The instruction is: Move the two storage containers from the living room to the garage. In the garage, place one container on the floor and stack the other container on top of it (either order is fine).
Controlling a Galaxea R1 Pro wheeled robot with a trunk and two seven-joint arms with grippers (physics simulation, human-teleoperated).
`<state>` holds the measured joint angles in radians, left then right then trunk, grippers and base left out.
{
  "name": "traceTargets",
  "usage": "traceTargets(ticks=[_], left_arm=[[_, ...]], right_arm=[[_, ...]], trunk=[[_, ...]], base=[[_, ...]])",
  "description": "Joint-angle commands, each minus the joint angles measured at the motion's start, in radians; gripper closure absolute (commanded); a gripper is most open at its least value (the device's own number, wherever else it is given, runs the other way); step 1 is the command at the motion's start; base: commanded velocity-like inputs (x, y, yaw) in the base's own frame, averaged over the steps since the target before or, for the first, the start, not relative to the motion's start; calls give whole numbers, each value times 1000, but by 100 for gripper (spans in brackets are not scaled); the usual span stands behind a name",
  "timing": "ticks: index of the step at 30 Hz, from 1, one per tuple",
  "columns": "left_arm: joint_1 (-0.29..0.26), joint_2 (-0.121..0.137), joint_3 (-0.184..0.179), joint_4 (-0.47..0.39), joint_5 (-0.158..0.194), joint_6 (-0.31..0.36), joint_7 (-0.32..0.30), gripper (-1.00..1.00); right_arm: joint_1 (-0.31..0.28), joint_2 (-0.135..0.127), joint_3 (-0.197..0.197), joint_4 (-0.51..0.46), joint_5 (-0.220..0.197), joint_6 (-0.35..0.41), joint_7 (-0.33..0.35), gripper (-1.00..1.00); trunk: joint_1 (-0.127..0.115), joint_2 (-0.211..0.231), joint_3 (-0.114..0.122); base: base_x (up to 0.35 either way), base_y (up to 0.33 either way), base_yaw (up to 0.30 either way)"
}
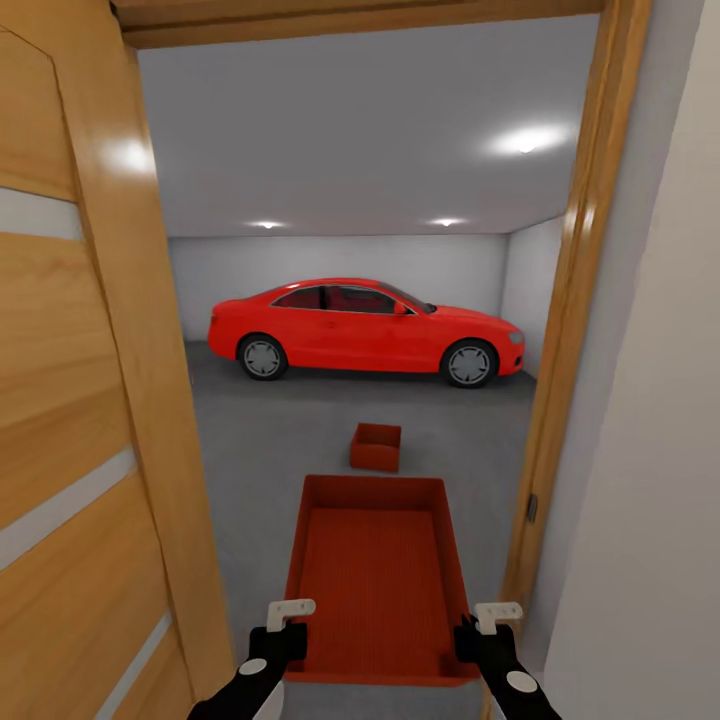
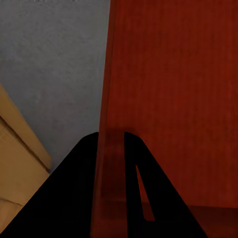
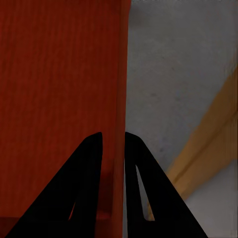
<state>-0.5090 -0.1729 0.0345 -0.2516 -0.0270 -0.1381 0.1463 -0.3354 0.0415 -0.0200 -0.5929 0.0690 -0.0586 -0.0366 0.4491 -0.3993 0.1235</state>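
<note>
The robot stands in a wooden doorway point(image 1: 560, 400) looking into the garage, carrying one storage container point(image 1: 378, 580) out in front of it. The left gripper point(image 1: 285, 625) pinches the container's left side wall and the right gripper point(image 1: 478, 628) pinches its right side wall, each with one finger inside the wall and one outside, as both wrist views confirm. The carried container's long axis points straight ahead, toward the second container point(image 1: 376, 446), which sits on the grey concrete floor point(image 1: 280, 430) directly beyond it and short of the red car point(image 1: 365, 330). Both arms are equally near the target. The carried container's near rim hides the fingertips, and the second container's contents are too small to judge.
</note>
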Motion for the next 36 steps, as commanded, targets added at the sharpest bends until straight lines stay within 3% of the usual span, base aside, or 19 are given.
traceTargets(ticks=[1,9,36], left_arm=[[-2,-2,16,-41,-4,-1,-2,100],[-1,-2,16,-41,-4,-1,-4,100],[-1,-2,16,-41,-4,-3,-5,100]], right_arm=[[1,1,29,2,5,-3,1,100],[1,1,29,2,5,-3,1,100],[1,0,29,2,5,-3,1,100]], trunk=[[1,-1,0],[1,-1,0],[1,-1,1]], base=[[319,0,0],[275,0,0],[5,23,-16]])
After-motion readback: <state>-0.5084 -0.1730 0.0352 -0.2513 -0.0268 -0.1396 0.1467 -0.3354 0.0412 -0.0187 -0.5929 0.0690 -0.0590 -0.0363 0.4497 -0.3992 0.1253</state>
